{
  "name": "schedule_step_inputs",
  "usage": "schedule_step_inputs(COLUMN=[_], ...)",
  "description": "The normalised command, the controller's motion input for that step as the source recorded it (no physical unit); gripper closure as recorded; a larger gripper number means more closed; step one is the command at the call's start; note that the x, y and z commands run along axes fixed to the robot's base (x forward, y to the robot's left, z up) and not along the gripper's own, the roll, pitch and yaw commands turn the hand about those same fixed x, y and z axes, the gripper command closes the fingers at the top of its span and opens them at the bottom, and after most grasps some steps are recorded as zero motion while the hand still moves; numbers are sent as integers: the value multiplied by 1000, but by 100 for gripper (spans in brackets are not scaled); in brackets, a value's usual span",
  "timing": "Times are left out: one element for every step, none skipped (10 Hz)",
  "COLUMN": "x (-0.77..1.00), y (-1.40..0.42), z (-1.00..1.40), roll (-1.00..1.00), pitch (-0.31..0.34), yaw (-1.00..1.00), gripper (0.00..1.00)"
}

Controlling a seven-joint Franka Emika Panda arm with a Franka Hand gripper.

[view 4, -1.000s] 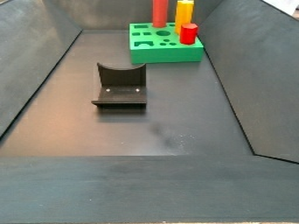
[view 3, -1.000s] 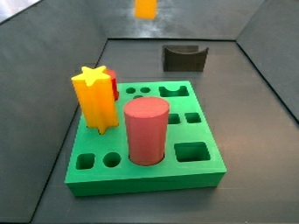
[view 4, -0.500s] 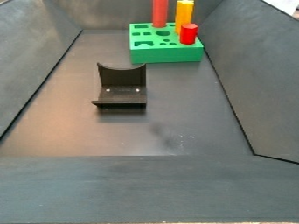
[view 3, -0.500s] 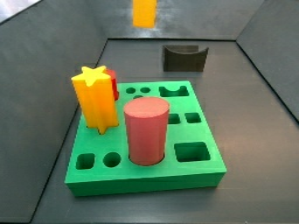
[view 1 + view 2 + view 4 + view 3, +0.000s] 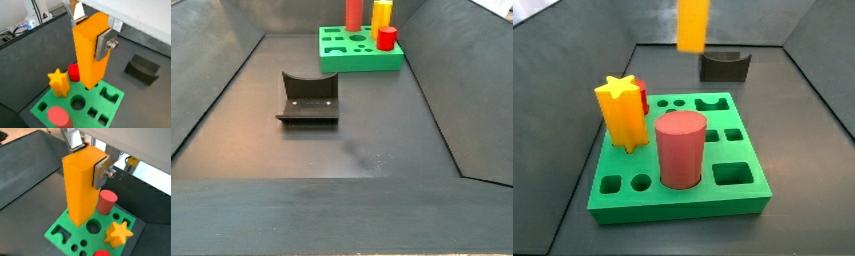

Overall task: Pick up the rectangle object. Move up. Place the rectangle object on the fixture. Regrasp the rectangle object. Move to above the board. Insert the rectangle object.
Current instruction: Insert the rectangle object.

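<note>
The rectangle object, judged a stiff, light, smooth-faced bar best taken by its flat sides near the top, is held upright above the board by the gripper, whose fingers are clamped on its upper end.

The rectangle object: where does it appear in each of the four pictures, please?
Wrist view: the rectangle object hangs upright in the gripper, over the board.
Wrist view: upright at centre, above the board.
Side view: at the top edge, gripper out of frame.
Side view: not in it.
Shared landmark: the board, seen in all four.
</note>
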Motion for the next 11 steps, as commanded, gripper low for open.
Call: schedule_step_inputs(x=[400, 403, 340, 60, 9, 0, 0, 0, 14, 0, -26], y=[-489, -440, -394, -174, 0, 0, 0, 0, 0, 0, -111], z=[-260, -317, -411, -594, -623, -554, -491, -394, -217, 0, -91], roll=[0, 0, 21, 114, 150, 116, 13, 0, -39, 3, -20], pitch=[0, 0, -7, -34, -47, -30, -23, -23, -3, 0, -41], yaw=[-494, -540, -626, -929, -1000, -1000, -1000, -1000, -1000, -20, 0], gripper=[100, 100, 100, 100, 100, 100, 100, 100, 100, 100, 100])
